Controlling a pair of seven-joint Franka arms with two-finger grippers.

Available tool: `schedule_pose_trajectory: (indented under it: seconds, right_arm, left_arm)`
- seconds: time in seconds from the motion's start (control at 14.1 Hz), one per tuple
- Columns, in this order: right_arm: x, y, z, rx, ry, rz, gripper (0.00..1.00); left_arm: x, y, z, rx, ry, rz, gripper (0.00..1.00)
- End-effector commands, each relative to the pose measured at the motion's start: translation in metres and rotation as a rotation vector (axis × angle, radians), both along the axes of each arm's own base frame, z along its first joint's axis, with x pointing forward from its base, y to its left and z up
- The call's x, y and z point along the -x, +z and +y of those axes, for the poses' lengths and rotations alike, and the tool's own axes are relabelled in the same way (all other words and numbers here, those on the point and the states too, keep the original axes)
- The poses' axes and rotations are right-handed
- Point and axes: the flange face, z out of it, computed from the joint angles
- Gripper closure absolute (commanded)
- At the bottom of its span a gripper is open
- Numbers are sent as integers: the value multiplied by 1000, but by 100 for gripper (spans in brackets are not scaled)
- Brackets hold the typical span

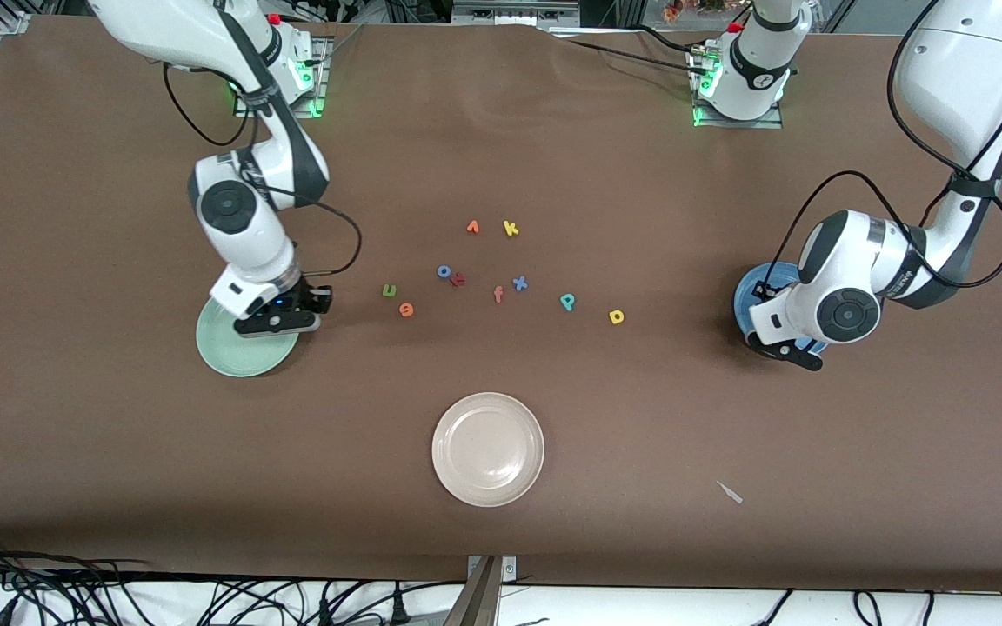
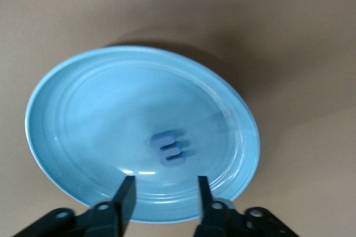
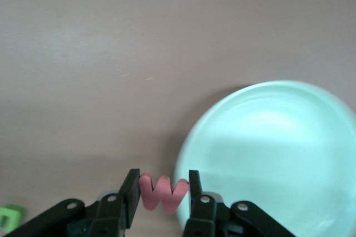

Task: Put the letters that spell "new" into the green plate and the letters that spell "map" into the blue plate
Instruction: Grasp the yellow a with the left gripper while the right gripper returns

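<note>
Brown table (image 1: 501,156): "w" (image 3: 163,191) (upright) spans right gripper's (image 3: 161,192) fingers (image 3: 131,195).

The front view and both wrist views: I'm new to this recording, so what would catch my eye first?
The right pincer grips a red-pink foam "w" over the edge of the round pale mint-green plate. At the left arm's end, the left pincer hangs open over the round medium-blue plate, where a small blue foam "m" lies. Between them, small coloured foam letters lie scattered mid-table, with a round cream-white plate nearer the front camera.

Even overhead light, soft shadows, both wrist views slightly blurred.
</note>
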Motion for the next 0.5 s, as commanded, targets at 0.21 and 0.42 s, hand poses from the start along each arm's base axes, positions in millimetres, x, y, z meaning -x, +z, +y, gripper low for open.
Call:
schedule_pose_trajectory:
  seconds: [0.21, 0.42]
  right_arm:
    - [11, -40, -87, 40, 27, 24, 70]
    - [15, -43, -87, 30, 29, 1, 32]
  left_arm:
    - [-29, 27, -70, 251, 156, -24, 0]
    - [-26, 29, -123, 215, 258, -97, 0]
